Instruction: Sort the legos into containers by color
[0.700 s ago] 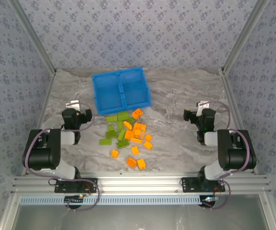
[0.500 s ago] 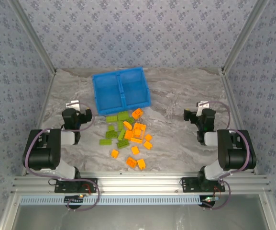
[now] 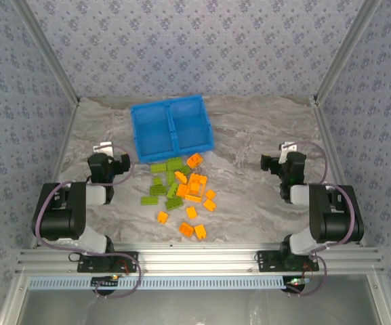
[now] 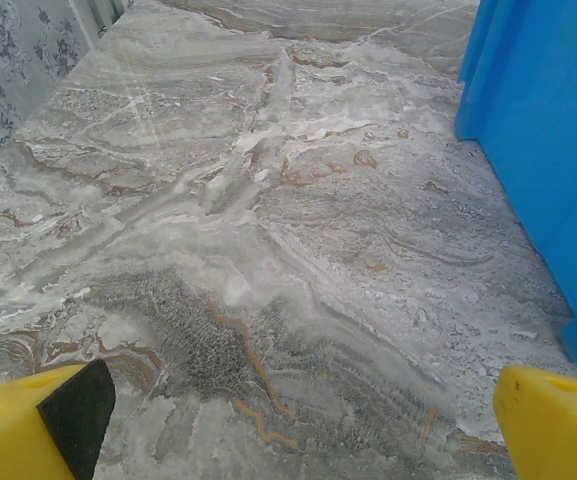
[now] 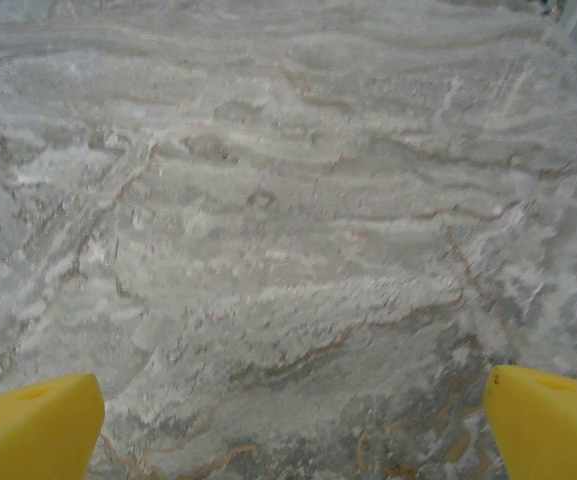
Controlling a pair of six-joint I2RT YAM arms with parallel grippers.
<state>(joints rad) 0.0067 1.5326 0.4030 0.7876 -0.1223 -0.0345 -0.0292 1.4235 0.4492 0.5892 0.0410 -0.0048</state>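
Observation:
A bright blue bin (image 3: 173, 128) with two side-by-side compartments split by a divider sits at the back centre of the marble table; both compartments look bare. In front of it lies a loose pile of legos: lime green ones (image 3: 166, 177) mostly left, orange ones (image 3: 196, 189) mostly right and nearer. My left gripper (image 3: 107, 164) rests low at the left, well clear of the pile. Its yellow fingers (image 4: 38, 425) stand wide apart over bare marble, with the bin's outer wall (image 4: 543, 130) at the right. My right gripper (image 3: 284, 164) rests at the right, its fingers (image 5: 33, 430) open and holding nothing.
Patterned walls and metal corner posts enclose the table on three sides. An aluminium rail (image 3: 195, 258) carrying both arm bases runs along the near edge. Bare marble (image 3: 256, 196) lies between the pile and the right arm.

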